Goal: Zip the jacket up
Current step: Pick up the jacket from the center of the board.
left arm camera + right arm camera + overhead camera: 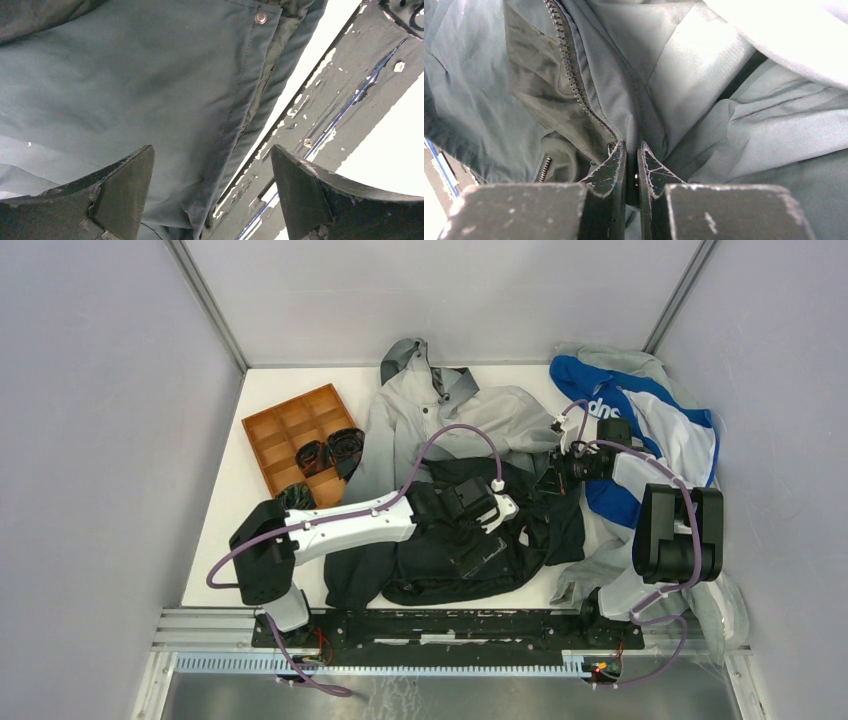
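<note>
1. On the white bench point(225, 530), the jacket point(470, 415) lies spread out. Its light grey hood and collar point to the far wall, and its dark hem is bunched near the arms' bases.
2. Over the dark lower part of the jacket hangs the left tool point(505, 512). In its wrist view its fingers point(125, 185) stand wide apart with nothing between them.
3. Below the left tool, that view shows smooth dark cloth, a stitched front edge with a metal snap point(260, 17), and a scuffed black rail point(340, 95) beside the hem.
4. The right tool point(553, 478) is at the jacket's right side, mid-length. Its fingers are almost together, pinching jacket cloth.
5. In the right wrist view the zipper teeth point(569, 65) run down to the pinch point. Whether the slider is in the grip I cannot tell.
6. A blue-and-white garment point(660, 430) lies just right of the jacket, under the right arm.
7. A brown compartment tray point(290, 420) sits to the jacket's left, with dark items point(330, 452) in it.
</note>
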Controlling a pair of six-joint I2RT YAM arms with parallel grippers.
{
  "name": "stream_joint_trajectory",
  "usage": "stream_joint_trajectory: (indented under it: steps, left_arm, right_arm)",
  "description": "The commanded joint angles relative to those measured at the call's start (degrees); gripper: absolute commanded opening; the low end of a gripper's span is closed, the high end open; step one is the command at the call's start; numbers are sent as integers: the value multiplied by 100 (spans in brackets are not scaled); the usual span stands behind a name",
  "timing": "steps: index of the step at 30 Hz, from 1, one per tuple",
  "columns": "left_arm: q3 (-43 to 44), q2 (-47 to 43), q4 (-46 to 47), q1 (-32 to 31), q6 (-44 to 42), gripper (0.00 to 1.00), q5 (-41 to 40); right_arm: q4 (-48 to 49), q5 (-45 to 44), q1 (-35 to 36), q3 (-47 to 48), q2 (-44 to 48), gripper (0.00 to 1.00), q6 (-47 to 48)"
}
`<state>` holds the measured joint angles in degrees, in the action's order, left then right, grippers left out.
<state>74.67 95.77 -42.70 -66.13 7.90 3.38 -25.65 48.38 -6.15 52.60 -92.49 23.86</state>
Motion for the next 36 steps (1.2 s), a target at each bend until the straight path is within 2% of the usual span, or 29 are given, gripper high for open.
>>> stream_joint_trajectory:
  steps: [1,24,36]
  left_arm:
    - [164,-194,211,-22,225,93,90]
    - [35,22,75,-23,247,84,-98]
    - [368,372,-237,-57,381,81,140]
  right_arm:
    - [122,31,-18,-24,210,0,-4]
    - [105,-13,-18,22,146,0,5]
    - [95,-14,-18,35,123,0,5]
